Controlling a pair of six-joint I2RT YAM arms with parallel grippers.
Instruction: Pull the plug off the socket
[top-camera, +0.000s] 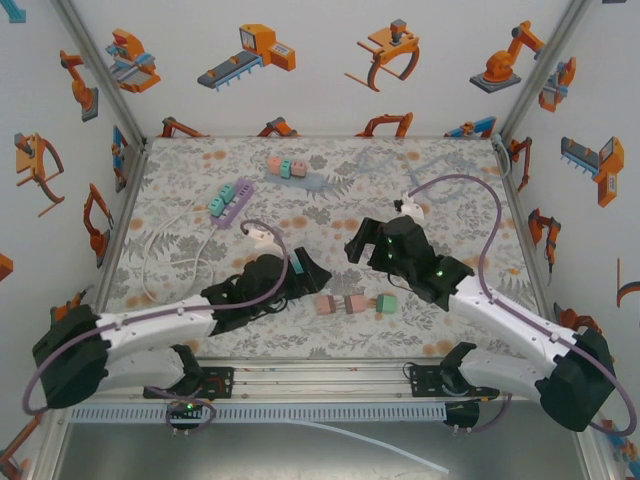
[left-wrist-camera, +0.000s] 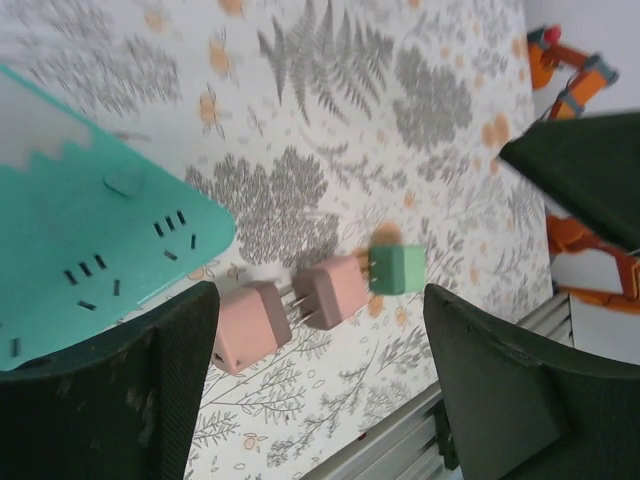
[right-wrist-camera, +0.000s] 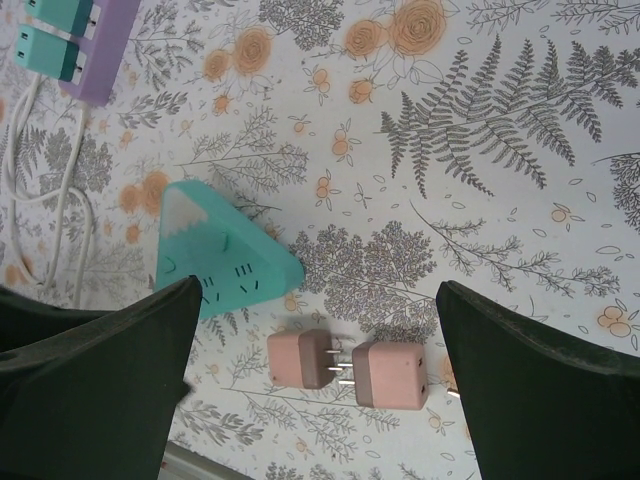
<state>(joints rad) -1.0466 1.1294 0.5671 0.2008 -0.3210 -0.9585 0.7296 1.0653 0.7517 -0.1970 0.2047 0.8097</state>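
Note:
A teal socket strip (left-wrist-camera: 90, 250) lies flat on the floral table with its slots bare, just beyond my left gripper's left finger (left-wrist-camera: 150, 400). My left gripper (left-wrist-camera: 320, 400) is open and holds nothing. In front of it lie two pink plugs (left-wrist-camera: 250, 325) (left-wrist-camera: 335, 290) and a green plug (left-wrist-camera: 398, 268), all loose with their prongs showing. My right gripper (right-wrist-camera: 320, 390) hangs open above the same two pink plugs (right-wrist-camera: 305, 358) (right-wrist-camera: 392, 375) and the teal strip (right-wrist-camera: 220, 250). From above, the left gripper (top-camera: 300, 272) and right gripper (top-camera: 368, 245) stand close together, with the loose plugs (top-camera: 355, 303) near the front edge.
A purple power strip (top-camera: 232, 200) with teal plugs and a white cable (top-camera: 165, 250) lies at the left. Another strip with pink and green plugs (top-camera: 290, 168) sits at the back. The metal rail (top-camera: 320, 380) runs along the near edge, and printed walls enclose the table.

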